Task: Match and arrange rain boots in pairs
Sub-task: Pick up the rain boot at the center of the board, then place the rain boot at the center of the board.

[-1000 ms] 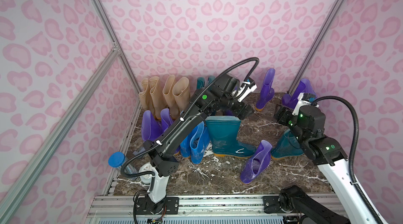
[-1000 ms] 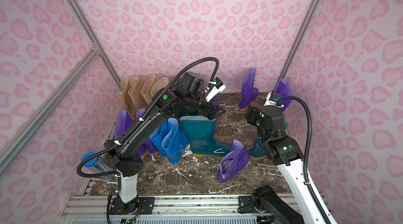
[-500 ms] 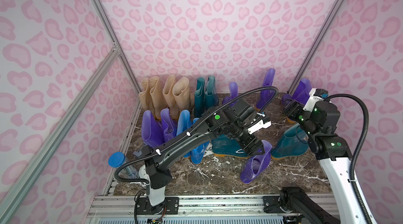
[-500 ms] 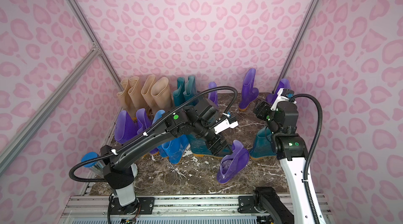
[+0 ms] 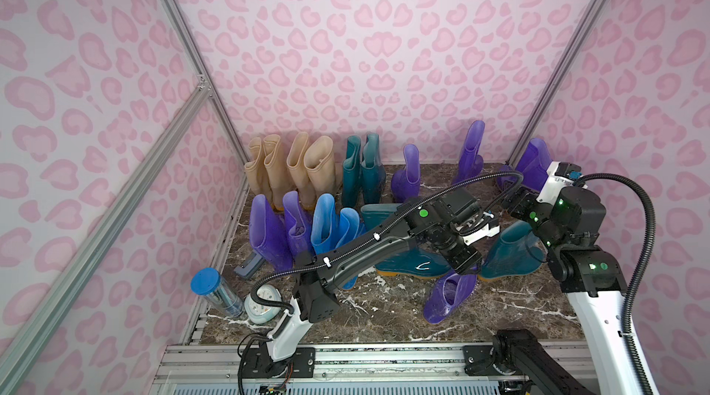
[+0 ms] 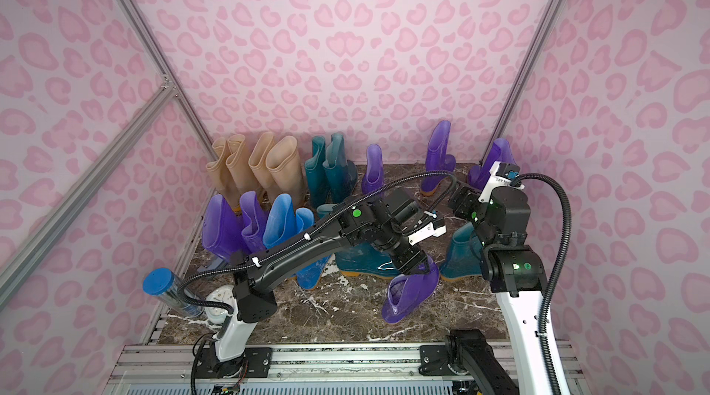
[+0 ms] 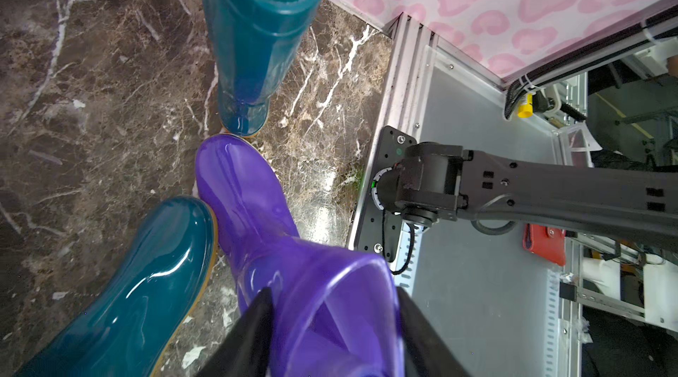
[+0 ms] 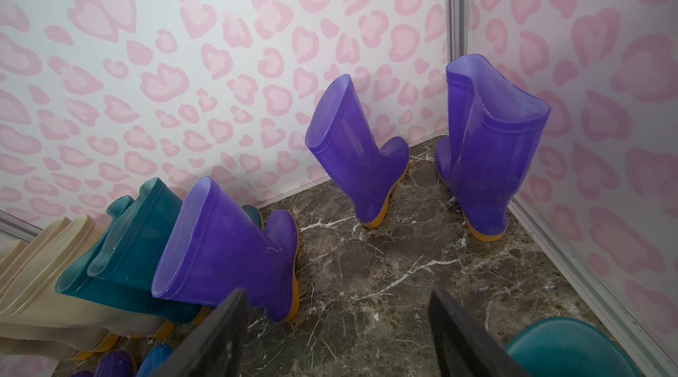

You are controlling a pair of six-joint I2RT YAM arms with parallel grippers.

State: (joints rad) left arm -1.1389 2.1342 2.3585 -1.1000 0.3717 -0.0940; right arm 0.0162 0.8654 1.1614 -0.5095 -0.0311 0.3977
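Pink leopard-print walls (image 5: 345,47) boxed in a dark marble floor (image 5: 384,320), and the action was all at the left gripper (image 7: 334,292); its black fingers (image 7: 257,324) were closed on the front purple boot (image 7: 249,202), one on each side of the cuff and pressed against it in the left wrist view. In both top views the boot leaned over on the marble near the front edge, half hidden under that wrist. Its toe sat right up against the heel of the right-hand teal boot (image 7: 257,45), though actual contact could not be made out; the glossy foot of the middle teal boot (image 7: 146,283) lay hard against its other side.

Wider now; toward the left wall stood two bright blue boots (image 5: 330,220), and just beyond them two purple boots (image 5: 269,231), the four packed close together. Along the back wall ran four beige boots (image 5: 292,166), shafts touching; next came a back teal pair (image 5: 363,170), side by side; then three back purple boots (image 8: 352,158), the first just beside the teal pair, the others spaced out and the last tucked into the right corner.

Over there hung the right gripper (image 8: 337,331), above bare marble and facing those back purple boots; its fingers stood wide apart, nothing between them. Down in the front left corner leaned a blue-lidded cylinder (image 5: 215,289), well apart from the boots.
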